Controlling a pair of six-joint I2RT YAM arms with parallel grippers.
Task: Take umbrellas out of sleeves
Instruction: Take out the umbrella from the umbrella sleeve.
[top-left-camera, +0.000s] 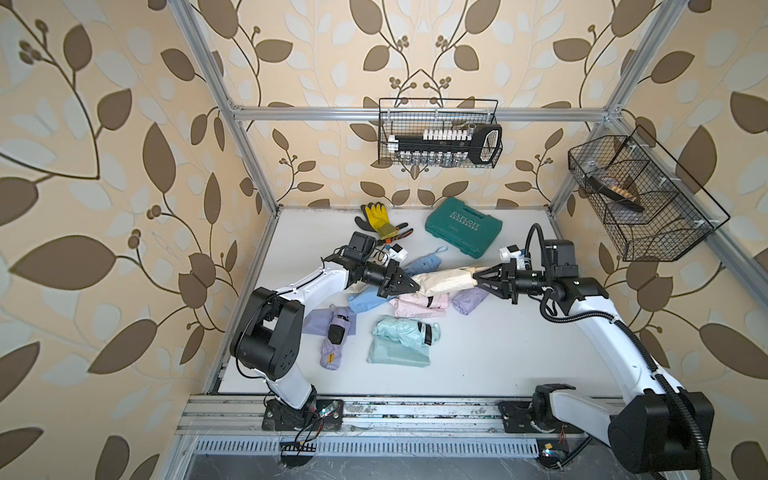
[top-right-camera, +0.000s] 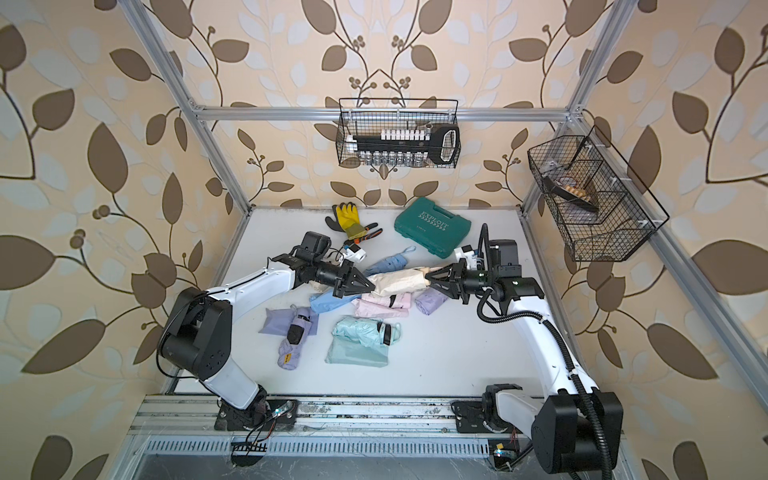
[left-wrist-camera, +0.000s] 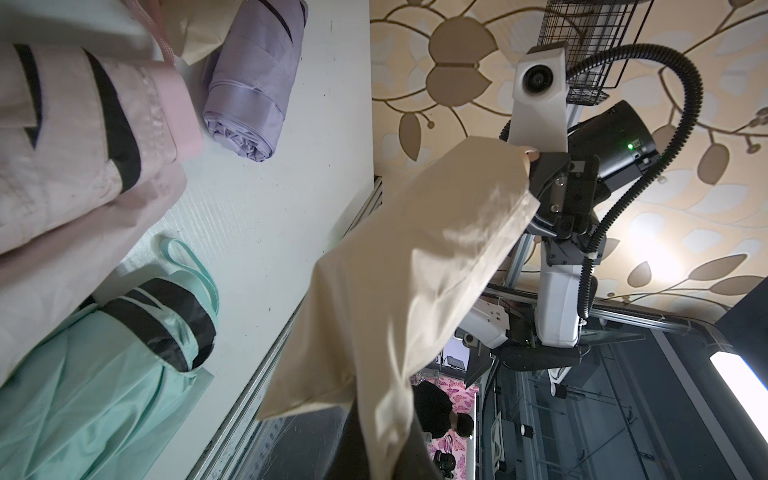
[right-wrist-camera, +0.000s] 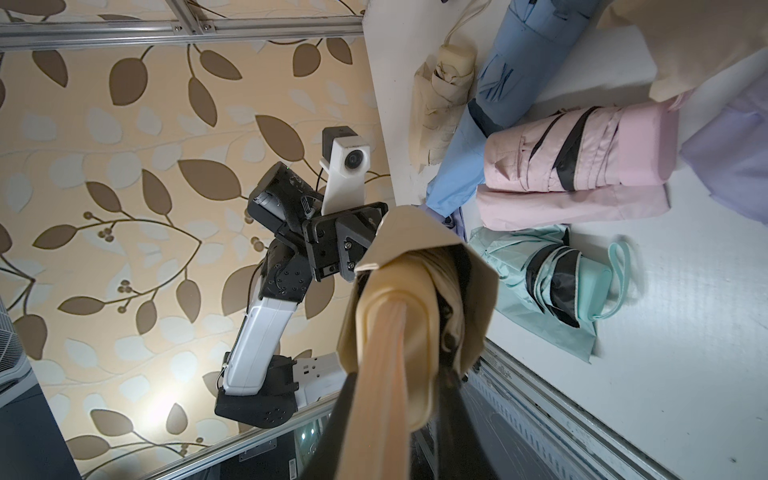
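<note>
Left claw (top-left-camera: 415, 286) is pinched tight on the left end of the smooth beige fabric sleeve (top-left-camera: 446, 279). Right claw (top-left-camera: 477, 277) is clamped on the ribbed handle of the beige folded umbrella (right-wrist-camera: 395, 316) sticking out of the sleeve's right end. It all hangs between them, well above the crinkled pink umbrella (top-left-camera: 419, 305) on the white counter (top-left-camera: 498, 353).

The beige sleeve (top-left-camera: 446, 279) hangs roughly level above the middle of the table (top-left-camera: 498, 357), with the beige umbrella (right-wrist-camera: 390, 332) protruding from it. Nearer the front edge, the mint umbrella (top-left-camera: 401, 332) lies on the mint sleeve (top-left-camera: 395, 357) and the lilac umbrella (top-left-camera: 334, 336) on the lilac sleeve (top-left-camera: 313, 322).
</note>
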